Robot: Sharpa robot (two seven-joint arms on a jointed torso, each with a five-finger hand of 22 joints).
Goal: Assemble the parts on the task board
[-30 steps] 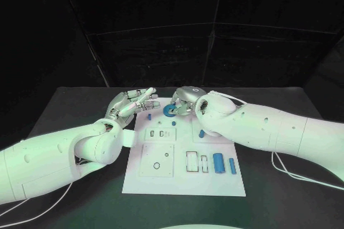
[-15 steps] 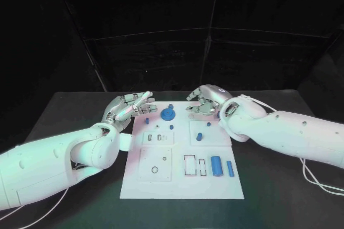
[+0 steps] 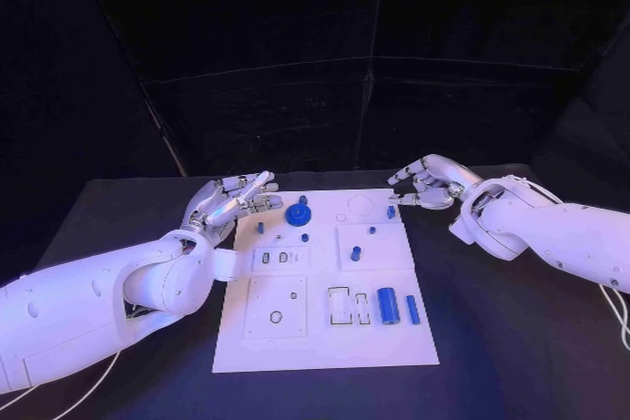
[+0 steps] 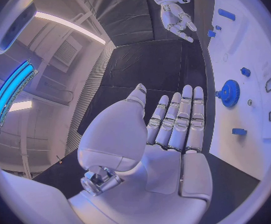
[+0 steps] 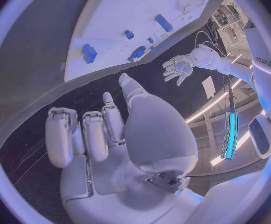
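Observation:
The white task board (image 3: 329,343) lies in the middle of the table. A blue gear (image 3: 298,216) sits on its far left part, also seen as the gear (image 4: 230,93). Small blue pegs (image 3: 354,252) stand near the board's centre, and two blue cylinders (image 3: 388,304) lie at its right side. My left hand (image 3: 234,199) hovers just left of the gear with straight fingers and holds nothing. My right hand (image 3: 427,185) hangs off the board's far right corner, fingers loosely curved, with nothing in it. The right wrist view shows the board (image 5: 129,15) and my left hand (image 5: 182,67).
Rectangular slots (image 3: 339,306) and a plate with holes (image 3: 279,303) mark the board's near half. Bare black table (image 3: 499,329) spreads to both sides of the board. A dark curtain closes off the back.
My right hand has moved away from the blue gear and drawn back to the right, off the board. The gear stays on the board. My left hand has hardly moved.

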